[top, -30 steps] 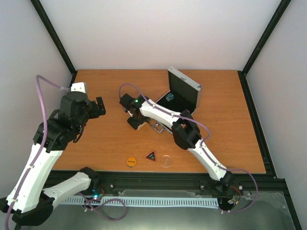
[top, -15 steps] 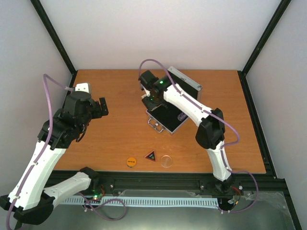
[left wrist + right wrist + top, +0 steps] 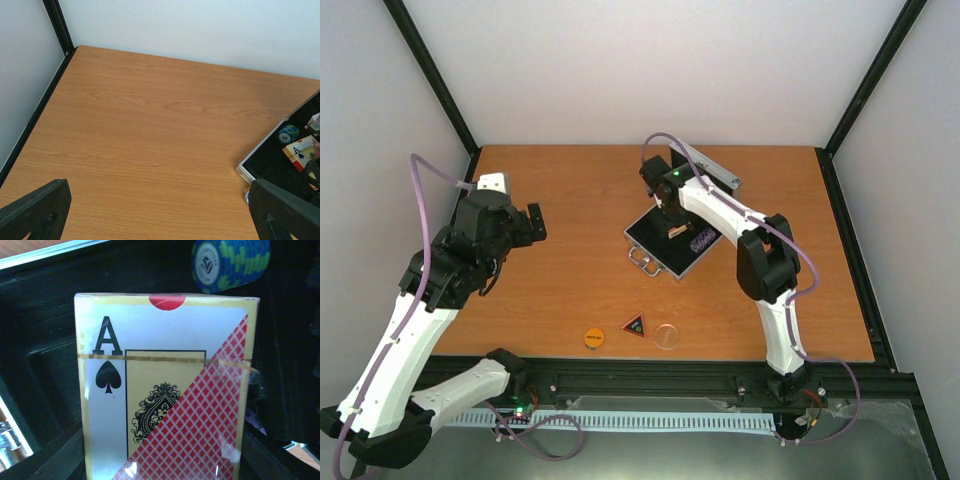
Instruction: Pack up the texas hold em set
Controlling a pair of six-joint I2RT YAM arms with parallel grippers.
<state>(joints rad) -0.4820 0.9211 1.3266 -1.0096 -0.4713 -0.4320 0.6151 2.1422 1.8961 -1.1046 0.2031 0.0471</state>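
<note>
Right jaws half-wide, tight on the card pack [image 3: 165, 390] over the open case [image 3: 655, 248]; left jaws fully spread, empty.

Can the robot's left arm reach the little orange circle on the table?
Probably yes. The orange disc lies on the table beside the triangle, not touching it. The left gripper is open, holds nothing, and nothing stands between them.
</note>
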